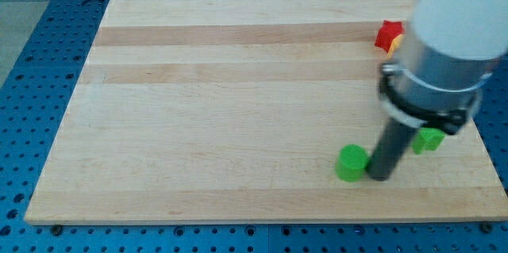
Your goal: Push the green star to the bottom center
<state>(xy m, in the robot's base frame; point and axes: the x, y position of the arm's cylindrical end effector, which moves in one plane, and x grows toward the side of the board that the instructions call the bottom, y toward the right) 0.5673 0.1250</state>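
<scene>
A green block [350, 162] sits near the view's bottom, right of center, on the wooden board [238, 110]; its shape looks rounded and I cannot tell whether it is the star. My tip [379, 177] rests on the board just right of this block, touching or almost touching it. A second green block [429, 139] lies further right, partly hidden behind the rod, its shape unclear.
A red block [387, 34] with a sliver of yellow block [394, 44] beside it sits at the view's top right, partly hidden by the arm's white and grey body [444, 55]. The board's right edge is near the second green block.
</scene>
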